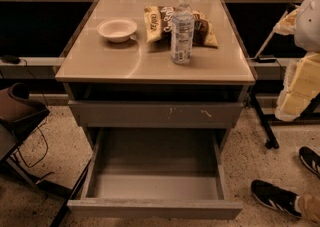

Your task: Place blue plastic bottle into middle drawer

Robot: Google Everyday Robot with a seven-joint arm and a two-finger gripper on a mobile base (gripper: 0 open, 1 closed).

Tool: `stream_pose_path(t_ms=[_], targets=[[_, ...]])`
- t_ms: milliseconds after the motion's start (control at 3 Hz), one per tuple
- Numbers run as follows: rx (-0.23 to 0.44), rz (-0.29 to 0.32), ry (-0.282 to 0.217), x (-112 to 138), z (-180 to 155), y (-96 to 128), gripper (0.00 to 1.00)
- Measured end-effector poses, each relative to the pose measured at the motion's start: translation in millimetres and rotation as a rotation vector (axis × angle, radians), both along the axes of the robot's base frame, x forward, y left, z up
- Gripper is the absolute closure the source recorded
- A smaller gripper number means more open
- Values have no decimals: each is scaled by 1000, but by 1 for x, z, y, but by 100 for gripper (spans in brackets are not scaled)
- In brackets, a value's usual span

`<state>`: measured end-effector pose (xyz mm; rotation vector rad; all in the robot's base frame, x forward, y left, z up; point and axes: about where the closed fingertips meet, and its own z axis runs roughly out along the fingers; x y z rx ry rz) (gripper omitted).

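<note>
The blue plastic bottle (182, 30), clear and ribbed with a white cap and a pale label, stands upright on the cabinet's tan top, right of centre. The middle drawer (155, 186) is pulled wide open below, and its smooth grey inside holds nothing. My gripper (296, 88) hangs at the right edge of the view, beside the cabinet and above the level of its top. It is well to the right of the bottle and touches nothing.
A white bowl (117, 29) sits on the top to the left of the bottle. A brown-and-yellow snack bag (202, 27) lies just behind the bottle. A scratched grey drawer front (155, 113) is above the open drawer. A person's black shoes (280, 196) are on the floor at the right. A dark chair (20, 111) is at the left.
</note>
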<state>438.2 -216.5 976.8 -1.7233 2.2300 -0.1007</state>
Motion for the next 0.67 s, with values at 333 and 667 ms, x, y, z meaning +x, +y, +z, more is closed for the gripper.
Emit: stream_pose_path(t_ms=[333,667], targets=[[0,0,0,0,0,0,0],[22,10,-4,9,1,4,0]])
